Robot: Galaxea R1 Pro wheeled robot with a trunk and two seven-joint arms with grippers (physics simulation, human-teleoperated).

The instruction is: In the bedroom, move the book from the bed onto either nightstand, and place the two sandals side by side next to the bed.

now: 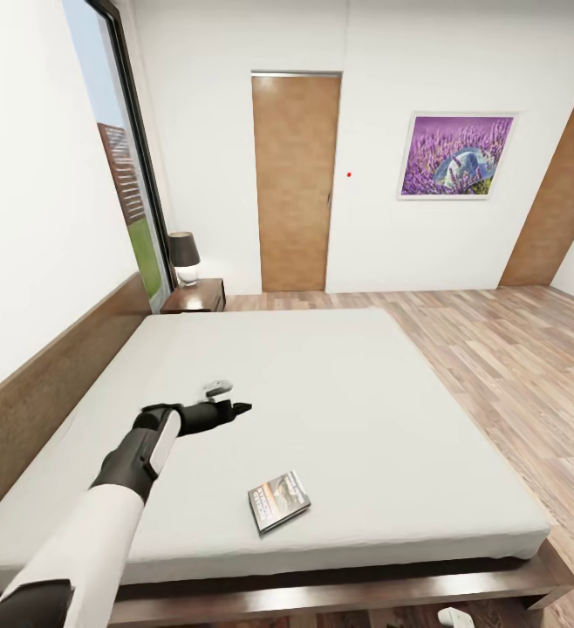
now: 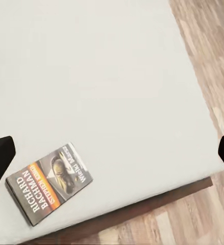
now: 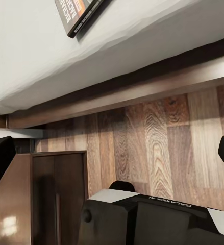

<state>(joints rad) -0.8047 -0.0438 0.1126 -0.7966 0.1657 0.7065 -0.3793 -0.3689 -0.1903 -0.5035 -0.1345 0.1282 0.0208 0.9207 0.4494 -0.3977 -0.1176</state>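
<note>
The book lies flat on the bed's pale-grey mattress, close to its near edge. In the left wrist view the book shows its "RICHARD BACHMAN" cover. My left gripper hovers over the mattress a little beyond the book, toward the headboard. It is open, with nothing between its fingers. My right gripper is open too, held low beside the bed frame, below the book. A nightstand stands at the bed's far corner. The sandals are out of view.
A black-shaded lamp stands on the far nightstand. Behind the bed are a wooden door, a purple picture and a second door. Plank floor stretches right of the bed. A dark-brown cabinet is near my right gripper.
</note>
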